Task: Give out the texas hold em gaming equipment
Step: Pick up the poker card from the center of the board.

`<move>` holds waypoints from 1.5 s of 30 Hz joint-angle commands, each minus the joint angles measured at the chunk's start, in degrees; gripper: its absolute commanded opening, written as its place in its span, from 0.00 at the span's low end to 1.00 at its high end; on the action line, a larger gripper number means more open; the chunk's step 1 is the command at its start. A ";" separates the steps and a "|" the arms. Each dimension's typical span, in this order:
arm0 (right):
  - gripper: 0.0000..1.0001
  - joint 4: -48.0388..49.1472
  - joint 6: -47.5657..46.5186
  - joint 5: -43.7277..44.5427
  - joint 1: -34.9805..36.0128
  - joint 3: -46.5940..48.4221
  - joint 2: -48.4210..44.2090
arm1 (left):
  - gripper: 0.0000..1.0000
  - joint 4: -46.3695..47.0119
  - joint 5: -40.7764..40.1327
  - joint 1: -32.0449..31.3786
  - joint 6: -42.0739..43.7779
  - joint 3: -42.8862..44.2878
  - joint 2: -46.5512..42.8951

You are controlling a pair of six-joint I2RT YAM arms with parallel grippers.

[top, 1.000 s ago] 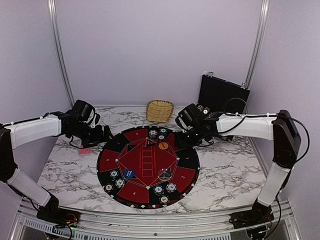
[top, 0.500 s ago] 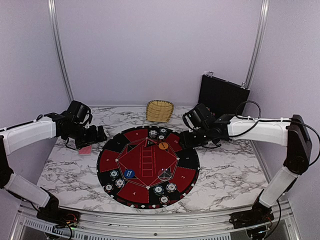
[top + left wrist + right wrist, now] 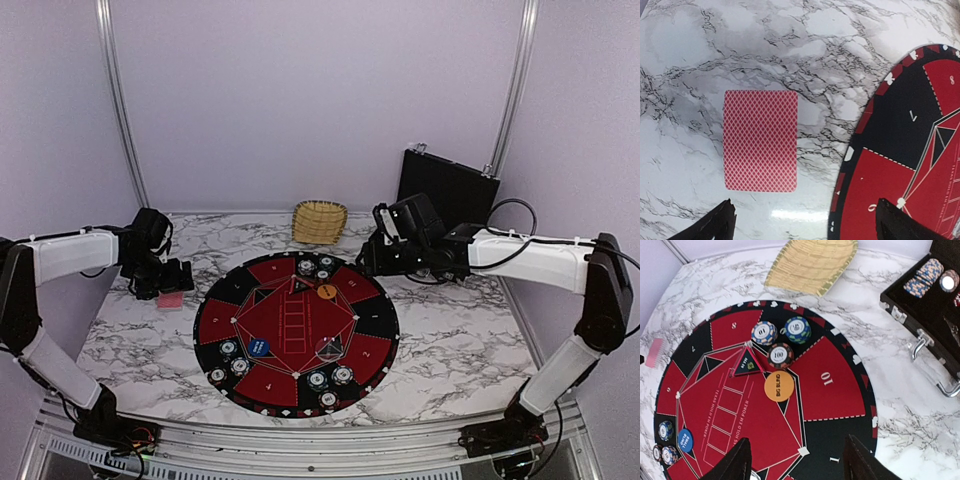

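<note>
**Poker layout partly set out, one card lying off the mat**

Seen from above, a round black-and-red mat (image 3: pixel 372 322) lay in the middle of a marble table (image 3: pixel 450 350). Three clusters of poker chips (image 3: pixel 316 268) sat on it: one at the upper rim, one at lower left, one at the bottom rim. An orange button disc (image 3: pixel 326 292) lay just below the upper cluster. A blue button disc (image 3: pixel 259 348) lay beside the lower-left cluster. The sectors on the right of the mat appeared bare of chips. More chips sat in an open black case (image 3: pixel 932 315) at the upper right of the right wrist view. The distribution therefore looked roughly half done, with several seats left to supply.

A single red-backed playing card (image 3: pixel 760 140) lay face down and flat on the marble, just off the mat's left edge and not touching it. In the left wrist view its long axis ran from top to bottom of the frame, roughly along the mat's nearby rim.

The left gripper (image 3: pixel 805 222) hovered near the card, jaws spread fully wide and holding nothing. The right gripper (image 3: pixel 797 460) hovered at the mat's upper right, jaws well apart with nothing between them. A wicker basket (image 3: pixel 320 221) stood beyond the mat's top edge.
</note>
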 commanded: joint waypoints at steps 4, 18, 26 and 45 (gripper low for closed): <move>0.61 9.70 -3.27 -10.46 -3.41 -0.12 -1.77 | 0.99 -3.52 -4.71 1.11 6.81 4.46 5.99; 0.61 9.82 -5.59 -13.18 -3.78 -1.02 -4.68 | 0.99 -7.10 -7.10 2.15 9.89 13.19 18.37; 0.61 9.92 -6.15 -12.99 -4.00 -3.27 -4.96 | 0.99 -9.08 -7.72 3.36 10.47 13.71 17.31; 0.61 12.55 -4.51 -13.88 -3.95 -4.16 -3.68 | 0.99 -9.07 -0.62 6.15 14.54 14.62 24.61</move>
